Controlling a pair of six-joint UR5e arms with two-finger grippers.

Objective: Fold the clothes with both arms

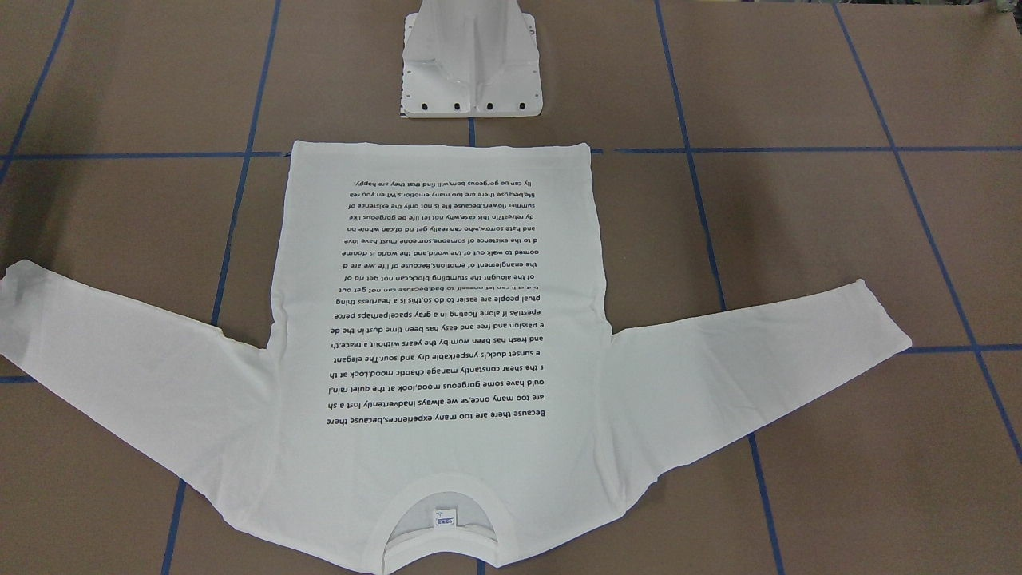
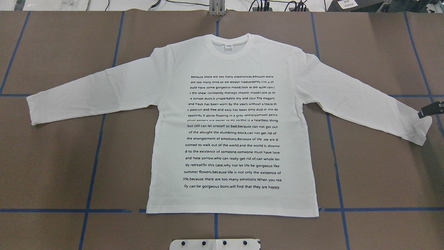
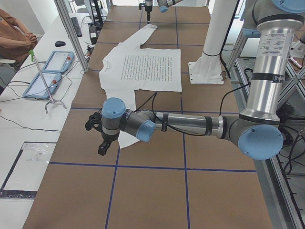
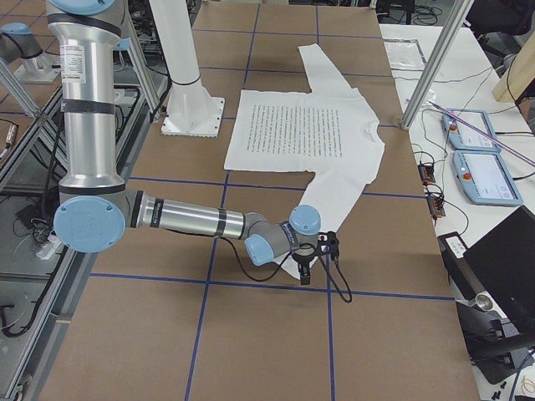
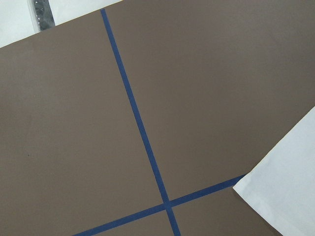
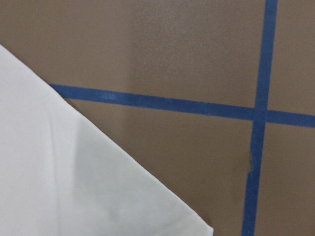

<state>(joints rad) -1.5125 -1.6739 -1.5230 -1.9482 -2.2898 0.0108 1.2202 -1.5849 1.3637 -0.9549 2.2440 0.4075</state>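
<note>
Nearest the robot, just beyond the white pedestal base [image 2: 215, 244], lies the hem [image 2: 232, 212] of the white long-sleeved T-shirt [image 2: 232, 121]. The shirt is spread flat and print-up on the brown table [image 2: 69, 166], with both sleeves splayed out and the collar [image 2: 230, 40] at the far side. We judge it light, soft and limp. It will sag and crease wherever it is unsupported, and thin fabric lying flat gives the fingers little to bite on, so we would pinch at edges, the cuffs first, both sides together. The left arm reaches out almost level, well above the table, its wrist turned so the left gripper [image 3: 101, 150] points down beside the left cuff [image 2: 33, 109]. The left wrist view shows only a corner of that cuff [image 5: 285, 201]. The right arm mirrors it lower down, and the right gripper [image 2: 430, 110] hangs at the edge of the right cuff [image 2: 421, 132]. We cannot tell whether it touches the cloth. Both pairs of jaws stand wide open, and neither visibly holds fabric.
</note>
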